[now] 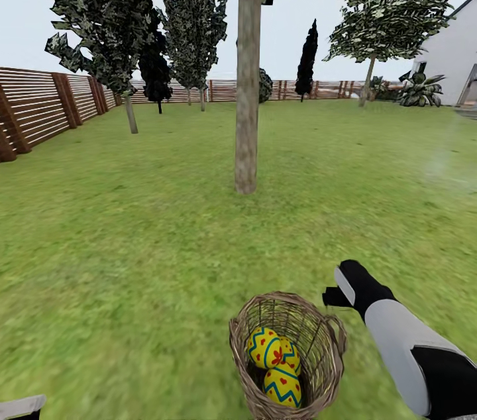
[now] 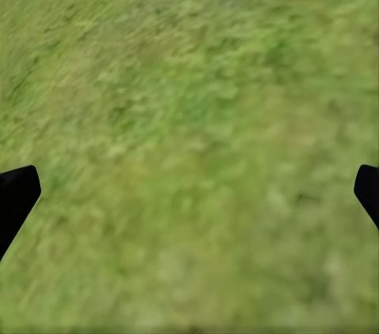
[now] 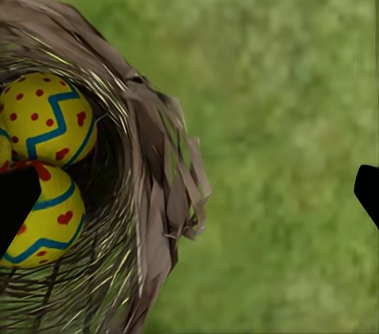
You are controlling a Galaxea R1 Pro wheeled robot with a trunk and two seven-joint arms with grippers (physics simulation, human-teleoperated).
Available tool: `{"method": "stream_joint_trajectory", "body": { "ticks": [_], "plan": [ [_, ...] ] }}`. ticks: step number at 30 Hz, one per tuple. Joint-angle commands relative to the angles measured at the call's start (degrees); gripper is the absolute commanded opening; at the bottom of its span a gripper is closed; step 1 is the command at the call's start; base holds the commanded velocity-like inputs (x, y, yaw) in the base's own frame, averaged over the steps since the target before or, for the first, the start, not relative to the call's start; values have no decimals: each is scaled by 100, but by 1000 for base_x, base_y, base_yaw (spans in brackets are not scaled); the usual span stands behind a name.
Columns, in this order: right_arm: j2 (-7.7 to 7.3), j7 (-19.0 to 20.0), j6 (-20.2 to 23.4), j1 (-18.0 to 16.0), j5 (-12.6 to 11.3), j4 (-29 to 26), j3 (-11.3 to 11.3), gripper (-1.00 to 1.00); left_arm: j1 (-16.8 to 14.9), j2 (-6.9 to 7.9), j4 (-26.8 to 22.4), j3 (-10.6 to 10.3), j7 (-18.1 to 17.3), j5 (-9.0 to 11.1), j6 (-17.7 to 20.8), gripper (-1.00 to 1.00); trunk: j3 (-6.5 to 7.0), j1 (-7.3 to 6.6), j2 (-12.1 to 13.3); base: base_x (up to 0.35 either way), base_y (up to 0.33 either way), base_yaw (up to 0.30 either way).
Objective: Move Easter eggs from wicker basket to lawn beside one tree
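- I can read no brand, label or writing anywhere; the only markings are the painted patterns on the eggs.
- The wicker basket point(image 1: 289, 354) sits on the lawn point(image 1: 132, 261) close in front of me, near the bottom of the head view, with all three Easter eggs point(image 1: 275, 357) inside it, yellow with blue zigzag bands and red marks.
- From the right wrist camera I make out two eggs clearly against the basket's braided rim point(image 3: 162, 192): one with red dots point(image 3: 46, 122) and one with red hearts point(image 3: 47, 219).
- My right hand point(image 1: 344, 291) hovers just beside the basket's rim, over the grass, released: its fingertips point(image 3: 16, 200) stand wide apart with nothing between them.
- My left hand point(image 2: 189, 196) is also released, fingers point(image 2: 14, 196) spread over bare grass and grasping nothing.
- The ground is mottled green grass, flat and wide.
- A thick bare trunk, the tree point(image 1: 247, 69), stands straight ahead, well apart from the basket.
- A brown slatted fence point(image 1: 40, 105) runs along the left and the far side, with dark narrow trees point(image 1: 307, 62) before it and a white house point(image 1: 457, 52) at the right edge.
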Motion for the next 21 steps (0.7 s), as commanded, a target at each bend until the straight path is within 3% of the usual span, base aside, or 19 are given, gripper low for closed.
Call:
{"method": "stream_joint_trajectory", "body": {
  "ticks": [1,4,21],
  "plan": [
    [2,-32,17,-11,-31,-7,-21,100,2,2,-10,-8,25,-5,22,100,-5,0,-2,0,0,0],
    [2,-32,17,-93,-31,-7,-21,100,2,2,-4,-6,27,-7,11,100,-5,0,-2,0,0,0],
    [-14,-47,17,-213,-31,0,-21,100,3,2,-2,-6,31,-8,-12,100,-310,373,-684,0,0,0]
  ]
}}
